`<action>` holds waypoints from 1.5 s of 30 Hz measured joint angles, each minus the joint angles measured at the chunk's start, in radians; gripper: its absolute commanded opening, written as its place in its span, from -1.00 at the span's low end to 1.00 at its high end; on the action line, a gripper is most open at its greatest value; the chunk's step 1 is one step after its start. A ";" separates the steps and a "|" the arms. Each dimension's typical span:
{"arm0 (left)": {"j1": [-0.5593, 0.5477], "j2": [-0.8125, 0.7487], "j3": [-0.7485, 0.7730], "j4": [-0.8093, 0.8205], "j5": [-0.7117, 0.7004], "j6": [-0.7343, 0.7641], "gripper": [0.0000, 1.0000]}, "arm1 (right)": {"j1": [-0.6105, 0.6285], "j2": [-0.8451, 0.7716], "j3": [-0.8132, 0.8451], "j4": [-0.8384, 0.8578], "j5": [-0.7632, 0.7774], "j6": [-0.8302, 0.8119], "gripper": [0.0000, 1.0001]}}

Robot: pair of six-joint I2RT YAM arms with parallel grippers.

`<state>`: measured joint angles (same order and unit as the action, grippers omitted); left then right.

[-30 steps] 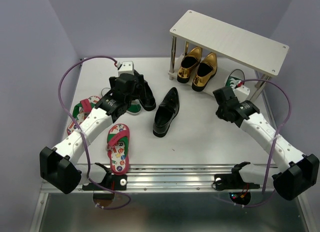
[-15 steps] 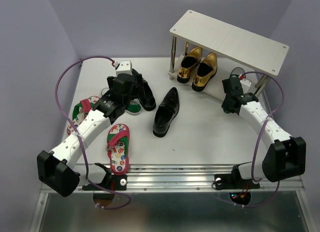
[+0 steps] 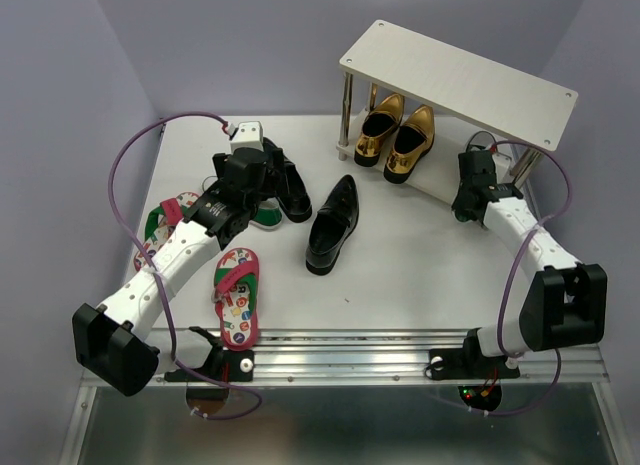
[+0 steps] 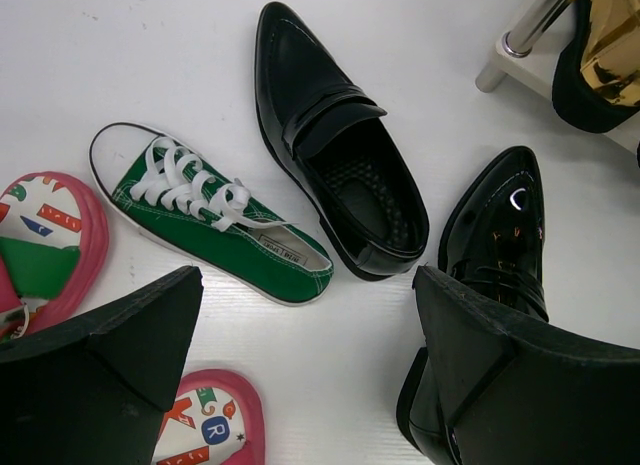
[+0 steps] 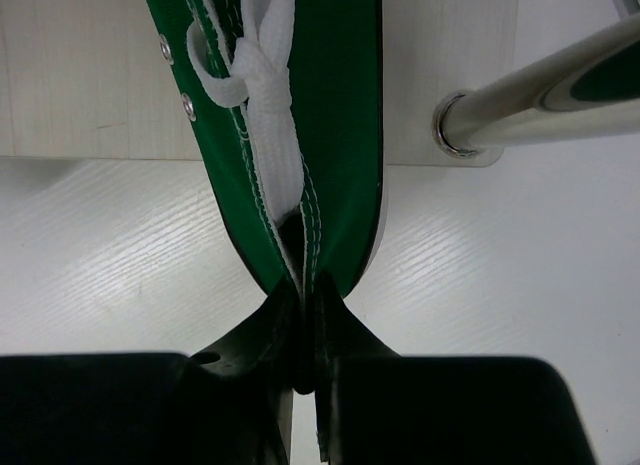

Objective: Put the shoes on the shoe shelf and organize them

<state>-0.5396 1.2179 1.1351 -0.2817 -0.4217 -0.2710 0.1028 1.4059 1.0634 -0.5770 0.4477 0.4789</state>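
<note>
We count one pair as shelved: the gold loafers [image 3: 396, 135] sit on the lower board of the shoe shelf [image 3: 460, 80], at one o'clock on the table. Our right gripper [image 5: 305, 320] is pinched tight on the heel of a green sneaker [image 5: 335, 105], whose front half lies over that lower board, beside a shelf leg. The second green sneaker [image 4: 215, 225], the black loafers [image 4: 345, 180] and the flip-flops [image 3: 237, 297] lie on the table between centre and nine o'clock. Our left gripper [image 4: 310, 345] hangs above them, spread wide and holding nothing.

bright even light, soft shadows, sharp focus
</note>
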 measured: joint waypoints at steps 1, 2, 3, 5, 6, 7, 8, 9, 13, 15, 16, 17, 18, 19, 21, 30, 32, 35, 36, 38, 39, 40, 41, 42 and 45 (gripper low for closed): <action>0.001 0.000 0.000 0.000 0.000 0.000 0.98 | 0.000 0.003 0.000 0.006 -0.001 -0.005 -0.99; 0.004 0.000 0.000 0.000 0.000 -0.002 0.98 | 0.000 0.007 0.000 0.012 -0.003 -0.008 -0.99; 0.004 0.000 0.000 0.000 0.000 -0.004 0.98 | 0.000 0.009 0.000 0.018 -0.004 -0.012 -0.98; 0.005 0.000 0.000 0.000 0.002 -0.011 0.98 | -0.006 0.014 0.000 0.029 -0.008 -0.020 -0.99; 0.005 0.000 0.000 0.000 0.004 -0.016 0.98 | -0.011 0.018 0.000 0.035 -0.008 -0.024 -0.99; 0.005 0.000 0.000 -0.001 0.006 -0.021 0.98 | -0.013 0.020 0.000 0.039 -0.008 -0.029 -0.99; 0.006 0.000 0.000 -0.002 0.008 -0.023 0.98 | -0.016 0.023 0.000 0.045 -0.008 -0.032 -0.99; 0.008 0.000 0.000 -0.006 0.011 -0.027 0.98 | -0.018 0.025 0.000 0.049 -0.008 -0.035 -0.99; 0.012 0.000 0.000 -0.022 0.021 -0.042 0.98 | -0.030 0.037 0.000 0.069 -0.011 -0.046 -0.59; 0.012 0.000 0.000 -0.026 0.022 -0.044 0.98 | -0.031 0.041 0.000 0.072 -0.012 -0.050 -0.37; 0.012 0.000 0.000 -0.028 0.022 -0.045 0.98 | -0.031 0.042 0.000 0.074 -0.012 -0.054 -0.20; 0.012 0.000 0.000 -0.029 0.022 -0.046 0.98 | -0.031 0.042 0.000 0.079 -0.011 -0.055 -0.14; 0.012 0.000 0.000 -0.029 0.022 -0.046 0.98 | -0.031 0.042 0.000 0.085 -0.012 -0.054 -0.13; 0.014 0.000 0.000 -0.030 0.022 -0.047 0.98 | -0.031 0.042 0.000 0.093 -0.011 -0.057 -0.06; 0.019 0.000 0.000 -0.032 0.022 -0.049 0.98 | -0.031 0.042 0.000 0.097 -0.016 -0.057 0.20; 0.064 0.018 0.026 -0.077 0.024 -0.069 0.97 | -0.032 -0.077 -0.013 0.092 -0.108 -0.045 0.88; 0.097 0.037 0.043 -0.090 0.029 -0.082 0.95 | -0.034 -0.142 -0.013 0.087 -0.136 -0.043 0.98; 0.159 0.075 0.060 -0.107 0.044 -0.107 0.90 | -0.037 -0.225 -0.013 0.066 -0.175 -0.038 1.00; 0.183 0.097 0.065 -0.117 0.045 -0.118 0.89 | -0.037 -0.254 -0.013 0.054 -0.188 -0.037 1.00; 0.209 0.139 0.078 -0.137 0.040 -0.138 0.87 | -0.038 -0.298 -0.014 0.029 -0.214 -0.032 1.00; 0.214 0.159 0.085 -0.144 0.039 -0.150 0.85 | -0.038 -0.317 -0.014 0.015 -0.225 -0.030 1.00; 0.215 0.186 0.092 -0.151 0.037 -0.163 0.84 | -0.038 -0.338 -0.015 0.000 -0.237 -0.026 1.00; 0.214 0.211 0.098 -0.160 0.037 -0.179 0.82 | -0.038 -0.357 -0.016 -0.013 -0.246 -0.023 1.00; 0.213 0.239 0.102 -0.165 0.037 -0.210 0.82 | -0.038 -0.368 -0.016 -0.024 -0.255 -0.019 1.00; 0.198 0.305 0.103 -0.173 0.032 -0.258 0.81 | -0.038 -0.396 -0.015 -0.051 -0.281 -0.008 1.00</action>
<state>-0.3412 1.5227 1.2377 -0.4545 -0.3897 -0.5289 0.0650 1.0103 1.0481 -0.6285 0.1665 0.4713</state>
